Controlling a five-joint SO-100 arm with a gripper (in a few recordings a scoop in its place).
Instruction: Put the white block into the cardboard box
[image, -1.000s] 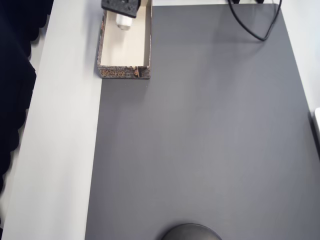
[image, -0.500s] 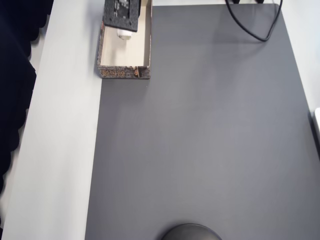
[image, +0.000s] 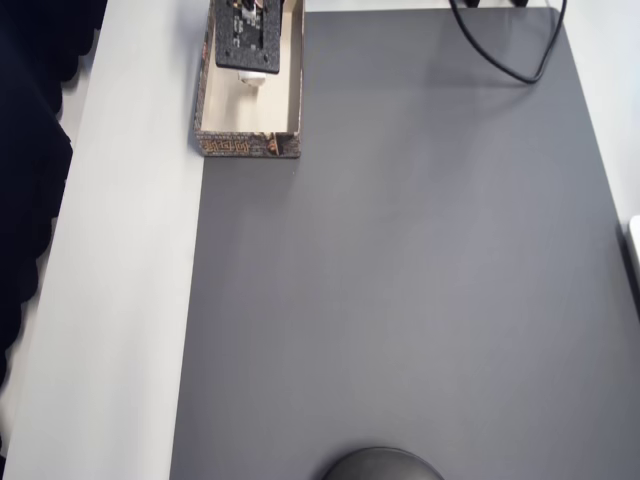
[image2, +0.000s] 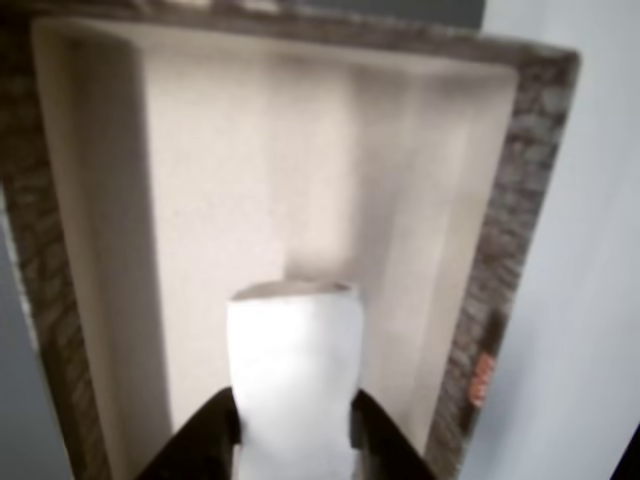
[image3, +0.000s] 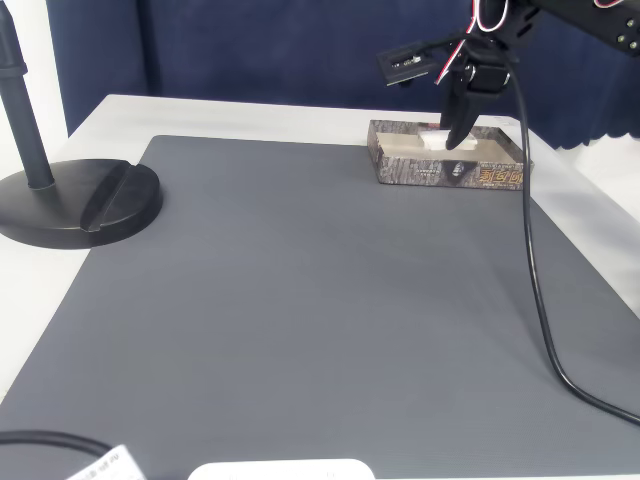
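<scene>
Overhead view: cardboard box (image: 250, 120) cut off by the top edge, its far end hidden under the black wrist plate; only an end of the white block (image: 251, 76) pokes out below that plate. Wrist view: gripper (image2: 292, 425) clamped on the white block (image2: 295, 380), one dark finger (image2: 205, 440) on each long side; block's free end points over the box's (image2: 505, 250) cream interior; whether it touches the floor cannot be told. Fixed view: gripper (image3: 458, 140) dips inside the box (image3: 440, 168) at the grey mat's (image3: 300, 300) far edge; orange print on the mottled outer wall, illegible; black cable (image3: 535, 270) trails across the mat.
</scene>
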